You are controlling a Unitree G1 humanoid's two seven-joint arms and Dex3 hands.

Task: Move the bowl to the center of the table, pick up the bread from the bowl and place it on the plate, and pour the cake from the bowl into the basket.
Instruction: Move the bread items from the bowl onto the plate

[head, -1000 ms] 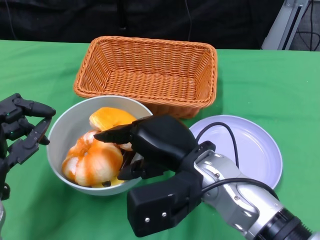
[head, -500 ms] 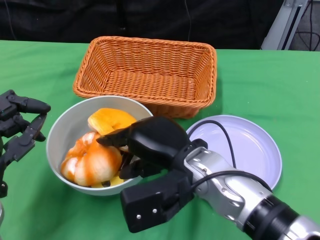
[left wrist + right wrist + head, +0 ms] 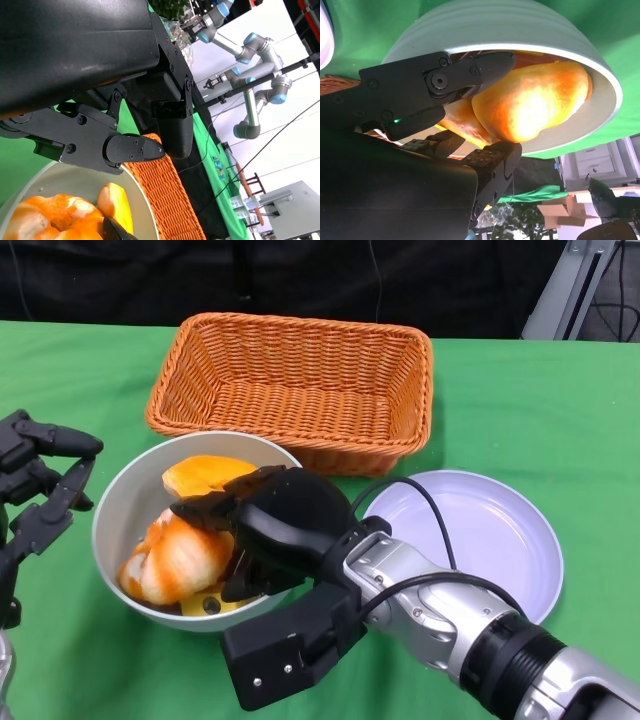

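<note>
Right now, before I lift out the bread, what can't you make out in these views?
- Head view: the right hand covers part of the bowl, so its grip on the bread is hidden.
- Right wrist view: the fingers mask the contact.
- Left wrist view: the picture's edge cuts off the food.

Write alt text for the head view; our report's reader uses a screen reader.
The right robot hand reaches into a white bowl holding glazed bread and an orange cake piece. A wicker basket stands behind, a white plate to the right, the left robot hand closed beside the bowl.
</note>
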